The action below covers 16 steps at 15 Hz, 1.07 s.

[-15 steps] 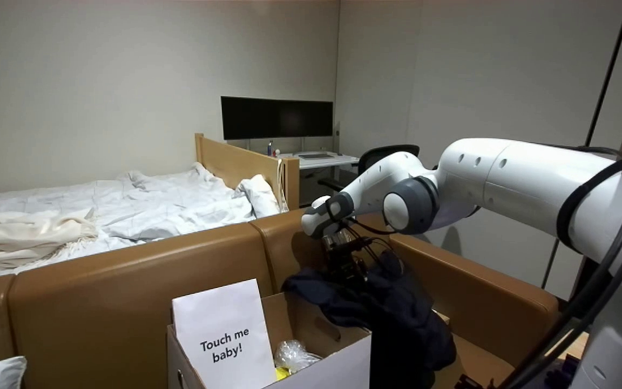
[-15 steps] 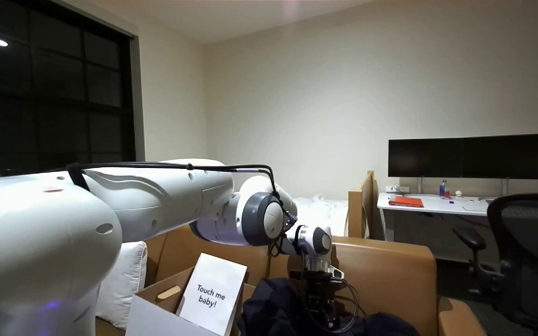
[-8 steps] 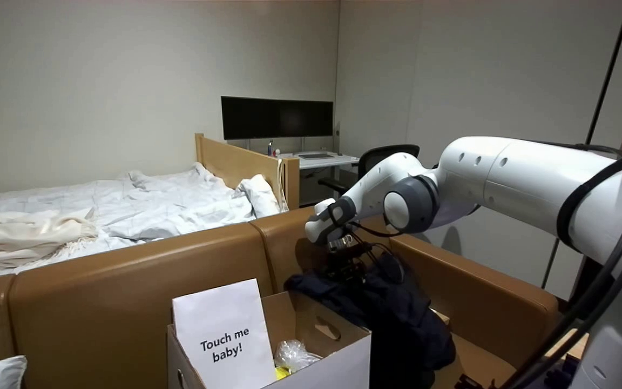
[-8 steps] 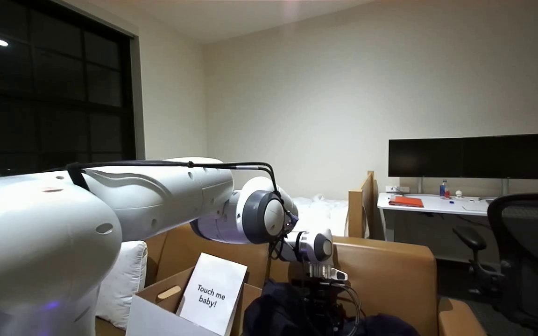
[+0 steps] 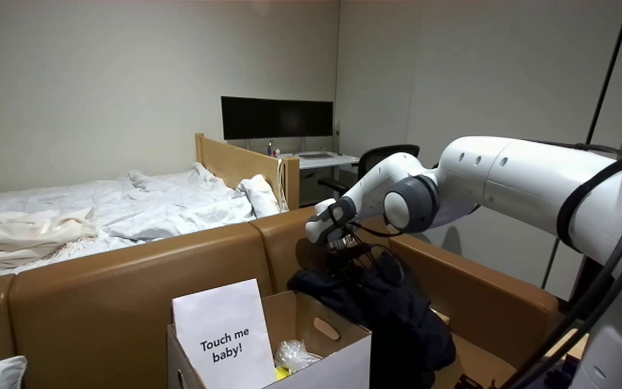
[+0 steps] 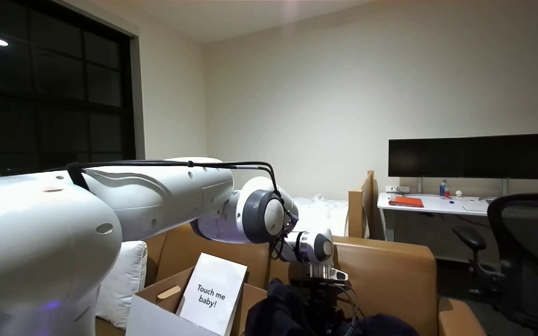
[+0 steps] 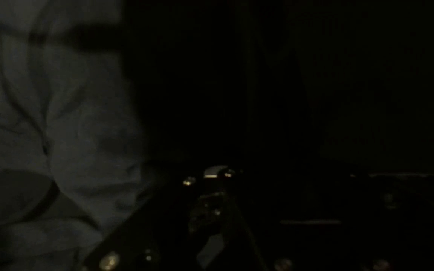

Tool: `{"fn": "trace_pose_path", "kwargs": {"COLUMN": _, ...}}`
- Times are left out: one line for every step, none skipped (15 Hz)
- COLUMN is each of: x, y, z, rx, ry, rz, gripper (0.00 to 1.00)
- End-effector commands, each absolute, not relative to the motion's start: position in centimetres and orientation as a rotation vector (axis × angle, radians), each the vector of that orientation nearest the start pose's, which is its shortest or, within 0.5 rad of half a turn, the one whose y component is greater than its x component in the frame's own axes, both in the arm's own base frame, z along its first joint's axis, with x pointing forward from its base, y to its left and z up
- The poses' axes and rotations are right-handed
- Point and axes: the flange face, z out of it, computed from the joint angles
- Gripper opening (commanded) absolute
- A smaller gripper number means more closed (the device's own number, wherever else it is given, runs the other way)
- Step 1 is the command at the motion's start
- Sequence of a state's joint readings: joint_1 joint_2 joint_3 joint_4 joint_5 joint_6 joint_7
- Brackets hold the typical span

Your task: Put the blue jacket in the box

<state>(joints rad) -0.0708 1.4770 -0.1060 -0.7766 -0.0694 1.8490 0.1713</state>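
The blue jacket (image 5: pixel 397 319), very dark and crumpled, lies heaped just beyond the box's right end in an exterior view. It shows also as dark folds (image 6: pixel 273 312) at the bottom of an exterior view. The box (image 5: pixel 332 359) has white outer walls, a brown inside and a white card reading "Touch me baby!". My gripper (image 5: pixel 350 278) points down into the top of the jacket, so its fingertips are buried in dark cloth. Pale-looking folds of fabric (image 7: pixel 85 124) fill the left of the wrist view. Everything round the jaws there is too dark to tell how they stand.
Inside the box lie a clear plastic-wrapped item (image 5: pixel 293 355) and something yellow (image 5: pixel 282 373). A brown sofa backrest (image 5: pixel 143 302) rises behind box and jacket, with an armrest (image 5: pixel 473 270) to the right. A white pillow (image 6: pixel 124 284) stands beside the box.
My gripper has sunk slightly deeper into the jacket and shifted a little right in one exterior view. The jacket's edge has drawn back from the box, baring its handle hole.
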Motion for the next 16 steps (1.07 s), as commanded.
{"fn": "trace_pose_path", "kwargs": {"x": 70.6, "y": -10.9, "z": -2.3, "rx": -3.184, "ry": 0.507, "rz": 0.666, "gripper": 0.10}}
{"fn": "trace_pose_path", "kwargs": {"x": 70.5, "y": -11.0, "z": -1.9, "rx": -3.151, "ry": 0.532, "rz": 0.693, "gripper": 0.03}}
{"fn": "trace_pose_path", "kwargs": {"x": 70.5, "y": -11.2, "z": -1.2, "rx": -3.096, "ry": 0.569, "rz": 0.724, "gripper": 0.01}}
{"fn": "trace_pose_path", "kwargs": {"x": 70.5, "y": -11.5, "z": -0.5, "rx": -3.047, "ry": 0.605, "rz": 0.750, "gripper": 0.00}}
{"fn": "trace_pose_path", "kwargs": {"x": 70.7, "y": -11.9, "z": 0.5, "rx": -2.991, "ry": 0.630, "rz": 0.764, "gripper": 0.00}}
{"fn": "trace_pose_path", "kwargs": {"x": 70.8, "y": -12.4, "z": 1.4, "rx": -2.948, "ry": 0.658, "rz": 0.769, "gripper": 0.00}}
{"fn": "trace_pose_path", "kwargs": {"x": 70.9, "y": -13.0, "z": 2.9, "rx": -2.898, "ry": 0.659, "rz": 0.775, "gripper": 0.01}}
{"fn": "trace_pose_path", "kwargs": {"x": 71.0, "y": -13.6, "z": 4.1, "rx": -2.851, "ry": 0.683, "rz": 0.769, "gripper": 0.01}}
{"fn": "trace_pose_path", "kwargs": {"x": 71.1, "y": -14.3, "z": 5.7, "rx": -2.802, "ry": 0.679, "rz": 0.766, "gripper": 0.01}}
{"fn": "trace_pose_path", "kwargs": {"x": 71.2, "y": -14.9, "z": 7.1, "rx": -2.755, "ry": 0.691, "rz": 0.753, "gripper": 0.01}}
{"fn": "trace_pose_path", "kwargs": {"x": 71.4, "y": -15.4, "z": 9.2, "rx": -2.712, "ry": 0.683, "rz": 0.732, "gripper": 0.01}}
{"fn": "trace_pose_path", "kwargs": {"x": 71.6, "y": -16.0, "z": 11.1, "rx": -2.697, "ry": 0.683, "rz": 0.706, "gripper": 0.01}}
{"fn": "trace_pose_path", "kwargs": {"x": 71.9, "y": -16.5, "z": 12.5, "rx": -2.709, "ry": 0.674, "rz": 0.680, "gripper": 0.01}}
{"fn": "trace_pose_path", "kwargs": {"x": 72.0, "y": -17.0, "z": 14.3, "rx": -2.727, "ry": 0.669, "rz": 0.663, "gripper": 0.01}}
{"fn": "trace_pose_path", "kwargs": {"x": 72.1, "y": -17.3, "z": 16.0, "rx": -2.761, "ry": 0.638, "rz": 0.655, "gripper": 0.01}}
{"fn": "trace_pose_path", "kwargs": {"x": 72.2, "y": -17.5, "z": 17.8, "rx": -2.778, "ry": 0.617, "rz": 0.640, "gripper": 0.01}}
